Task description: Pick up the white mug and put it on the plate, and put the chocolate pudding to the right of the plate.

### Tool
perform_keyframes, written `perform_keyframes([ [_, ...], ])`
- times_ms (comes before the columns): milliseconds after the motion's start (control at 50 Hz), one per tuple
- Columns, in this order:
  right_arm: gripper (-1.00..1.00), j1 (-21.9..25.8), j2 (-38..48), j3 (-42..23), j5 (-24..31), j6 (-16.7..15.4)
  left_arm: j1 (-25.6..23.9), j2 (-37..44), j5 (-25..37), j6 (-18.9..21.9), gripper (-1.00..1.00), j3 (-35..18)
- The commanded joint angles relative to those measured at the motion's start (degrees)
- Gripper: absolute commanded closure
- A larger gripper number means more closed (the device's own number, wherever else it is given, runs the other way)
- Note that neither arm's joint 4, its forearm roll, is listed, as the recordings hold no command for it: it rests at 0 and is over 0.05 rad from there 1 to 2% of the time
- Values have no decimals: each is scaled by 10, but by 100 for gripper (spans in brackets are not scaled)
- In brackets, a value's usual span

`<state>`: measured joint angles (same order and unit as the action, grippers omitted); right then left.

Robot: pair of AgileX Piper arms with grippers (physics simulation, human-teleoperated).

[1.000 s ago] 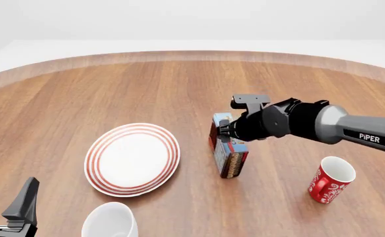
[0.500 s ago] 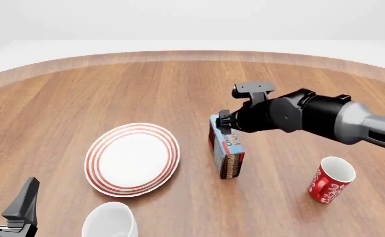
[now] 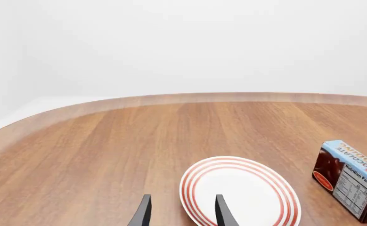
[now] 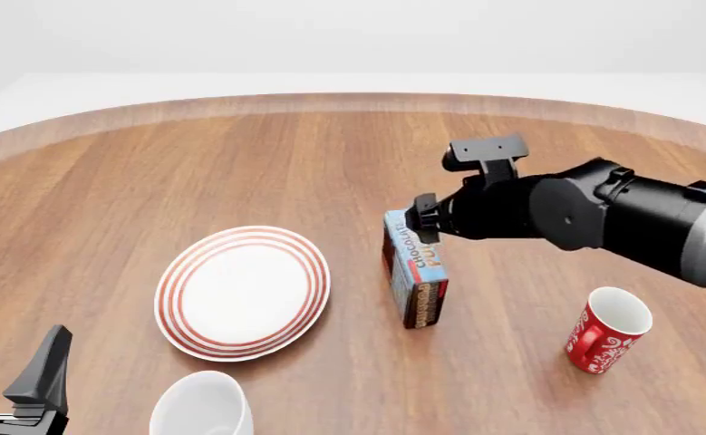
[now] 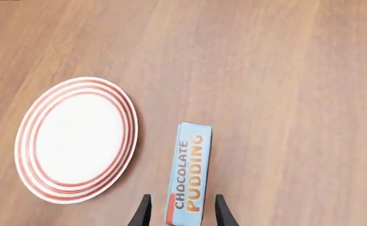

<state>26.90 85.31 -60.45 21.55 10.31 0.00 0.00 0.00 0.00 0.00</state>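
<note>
The plate (image 4: 244, 290) lies on the wooden table left of centre. The chocolate pudding (image 4: 416, 279) stands on its long narrow side just right of the plate, apart from it, blue lettered face up. My right gripper (image 4: 425, 222) hovers above the box's far end, open and empty; in the right wrist view the gripper (image 5: 181, 209) has a finger on each side of the pudding (image 5: 188, 176), with the plate (image 5: 76, 139) beside it. The white mug (image 4: 203, 404) stands upright at the front edge, below the plate. My left gripper (image 4: 12, 367) is open and empty, left of the mug.
A red mug with a white floral pattern (image 4: 604, 330) stands upright at the right, in front of my right arm. The left wrist view shows the plate (image 3: 240, 193), the pudding (image 3: 352, 186) and the table's curved far edge (image 3: 170, 99).
My right gripper has lifted up and back off the chocolate pudding, which stays standing on the table beside the plate. The left arm has not moved.
</note>
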Motion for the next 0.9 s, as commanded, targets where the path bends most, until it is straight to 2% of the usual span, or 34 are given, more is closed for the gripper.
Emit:
perform_keyframes([
  [20,-100,4,-42,26,-3,-6,0,0,0,0,-100,0],
  [140,-100,11,-62,48,-12,-5,0,0,0,0,-100,0],
  [200,-100,15,-72,57,-19,-18,0,0,0,0,-100,0],
  [320,-100,16,-92,78,-26,-18,0,0,0,0,-100,0],
  [580,-100,21,-148,129,-46,-50,0,0,0,0,-100,0],
  [740,-100,30,-178,167,-71,-56,0,0,0,0,-100,0],
  [780,-100,32,-192,180,-85,-87,0,0,0,0,-100,0],
  [900,-100,33,-216,217,-115,-106,0,0,0,0,-100,0],
])
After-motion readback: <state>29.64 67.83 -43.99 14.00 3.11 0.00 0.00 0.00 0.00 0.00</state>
